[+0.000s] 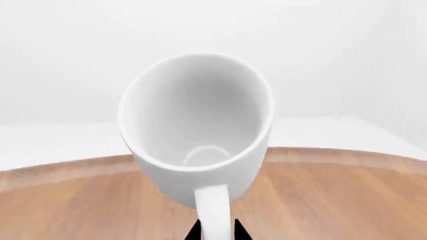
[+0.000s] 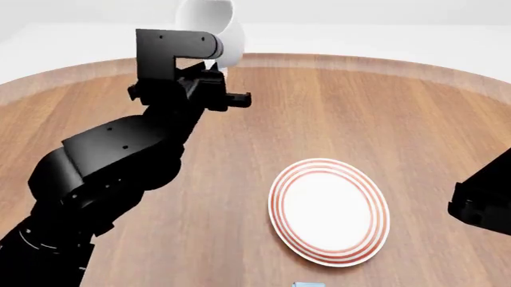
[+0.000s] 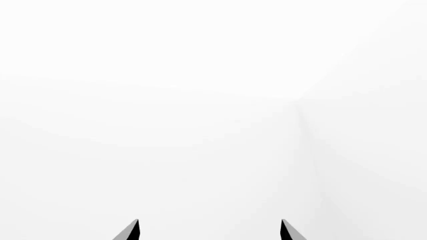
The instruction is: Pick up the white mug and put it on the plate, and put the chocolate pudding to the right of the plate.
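Note:
My left gripper (image 1: 215,231) is shut on the handle of the white mug (image 1: 197,120) and holds it up off the wooden table, its mouth tipped toward the wrist camera. In the head view the mug (image 2: 219,27) hangs at the top edge, just left of centre, above my black left arm. The plate (image 2: 329,210), white with red rings, lies flat on the table to the near right of the mug. A light blue corner of the chocolate pudding (image 2: 307,284) shows at the bottom edge, just in front of the plate. My right gripper (image 3: 209,230) is open and faces a blank white wall.
The round wooden table (image 2: 383,107) has its curved far edge just beyond the mug. Part of my right arm (image 2: 485,200) shows at the right edge, next to the plate.

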`<state>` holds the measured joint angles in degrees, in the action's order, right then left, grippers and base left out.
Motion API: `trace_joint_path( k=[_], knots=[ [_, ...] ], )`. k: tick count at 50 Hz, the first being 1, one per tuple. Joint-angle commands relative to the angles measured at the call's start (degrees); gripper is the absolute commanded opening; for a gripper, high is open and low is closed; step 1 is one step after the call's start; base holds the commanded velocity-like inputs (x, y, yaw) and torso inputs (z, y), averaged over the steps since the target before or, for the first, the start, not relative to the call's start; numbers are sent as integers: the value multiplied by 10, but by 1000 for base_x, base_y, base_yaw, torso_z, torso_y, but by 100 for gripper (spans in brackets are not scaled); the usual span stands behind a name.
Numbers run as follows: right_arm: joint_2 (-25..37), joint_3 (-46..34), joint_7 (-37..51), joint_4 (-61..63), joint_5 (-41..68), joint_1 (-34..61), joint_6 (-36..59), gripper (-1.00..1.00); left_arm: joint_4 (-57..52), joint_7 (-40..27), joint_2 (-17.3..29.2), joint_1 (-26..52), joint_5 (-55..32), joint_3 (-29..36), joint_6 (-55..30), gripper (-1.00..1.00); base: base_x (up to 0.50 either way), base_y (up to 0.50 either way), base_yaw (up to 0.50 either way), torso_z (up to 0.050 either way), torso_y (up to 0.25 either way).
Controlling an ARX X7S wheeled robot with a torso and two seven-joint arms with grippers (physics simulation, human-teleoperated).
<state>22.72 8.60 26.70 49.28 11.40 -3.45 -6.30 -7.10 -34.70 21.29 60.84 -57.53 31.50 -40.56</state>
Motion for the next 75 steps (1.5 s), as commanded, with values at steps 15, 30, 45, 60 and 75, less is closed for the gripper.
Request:
trace_joint_path(
  k=[15,30,45,60,75],
  knots=[
    [5,1,4,-1,4,0,-2,100,131,172,-75,128,-77,74,-107,-100,0,0,0,0,0],
    [5,1,5,-6,3,0,-8,100,224,127,-141,131,-203,22,-159,-100,0,0,0,0,0],
    [8,2,9,-4,7,0,-4,100,291,149,-176,128,-181,81,-171,-100,0,0,0,0,0],
    [11,4,12,-2,11,-2,-3,100,230,219,-172,124,-96,203,-163,-100,0,0,0,0,0],
    [13,1,13,-1,12,-2,-3,100,203,269,-165,142,-65,254,-152,-100,0,0,0,0,1]
  ],
)
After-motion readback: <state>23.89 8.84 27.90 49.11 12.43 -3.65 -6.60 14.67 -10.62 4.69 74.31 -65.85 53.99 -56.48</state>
